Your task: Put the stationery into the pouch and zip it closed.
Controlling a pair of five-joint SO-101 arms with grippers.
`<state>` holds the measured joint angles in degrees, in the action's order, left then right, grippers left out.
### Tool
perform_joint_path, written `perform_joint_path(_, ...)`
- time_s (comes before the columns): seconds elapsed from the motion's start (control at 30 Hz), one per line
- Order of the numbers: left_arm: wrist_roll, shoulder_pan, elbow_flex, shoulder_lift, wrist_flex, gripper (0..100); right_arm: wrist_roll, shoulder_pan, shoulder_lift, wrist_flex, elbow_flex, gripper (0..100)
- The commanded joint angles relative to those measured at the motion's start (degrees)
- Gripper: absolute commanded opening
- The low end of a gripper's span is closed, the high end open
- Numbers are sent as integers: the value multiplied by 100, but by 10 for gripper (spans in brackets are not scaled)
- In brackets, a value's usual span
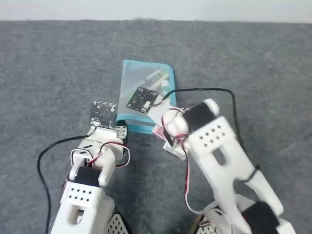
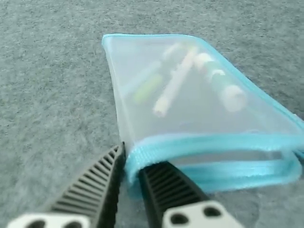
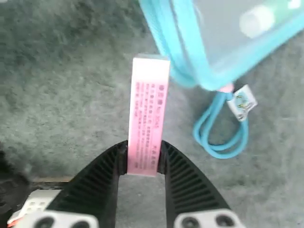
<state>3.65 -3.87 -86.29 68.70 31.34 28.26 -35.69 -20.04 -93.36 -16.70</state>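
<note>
The pouch (image 2: pixel 190 95) lies flat on the grey mat (image 1: pixel 48 73) with pens (image 2: pixel 175 80) inside. The left gripper (image 2: pixel 133 178) is clamped on its blue edge. The right gripper (image 3: pixel 145 159) is clamped on a pink strip (image 3: pixel 149 104) by the pouch's edge.

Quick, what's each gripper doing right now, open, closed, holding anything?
Left gripper: closed on the pouch edge.
Right gripper: closed on the pink stationery piece.

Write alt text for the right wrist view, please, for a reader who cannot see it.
The right gripper is shut on a flat pink rectangular strip with small print, held above grey carpet. Beyond it lies a corner of a clear plastic pouch with light-blue trim, its light-blue cord loop and small white printed tag resting on the carpet.
</note>
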Motion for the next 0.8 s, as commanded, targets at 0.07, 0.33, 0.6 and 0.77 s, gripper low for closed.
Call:
perform_joint_path(0.07, -53, -545, 286, 97, -105, 11, -193, -31, 813, 119, 501, 6)
perform_joint_path(0.33, -62, -580, 286, 97, -105, 11, -1090, 365, 1965, 119, 1793, 6)
perform_joint_path(0.6, -360, -1310, 242, 97, -88, 11, -1618, 532, 3451, -198, 3429, 6)
perform_joint_path(0.77, -378, -1380, 251, 97, 44, 11, -2462, 664, 4224, -664, 4949, 10)
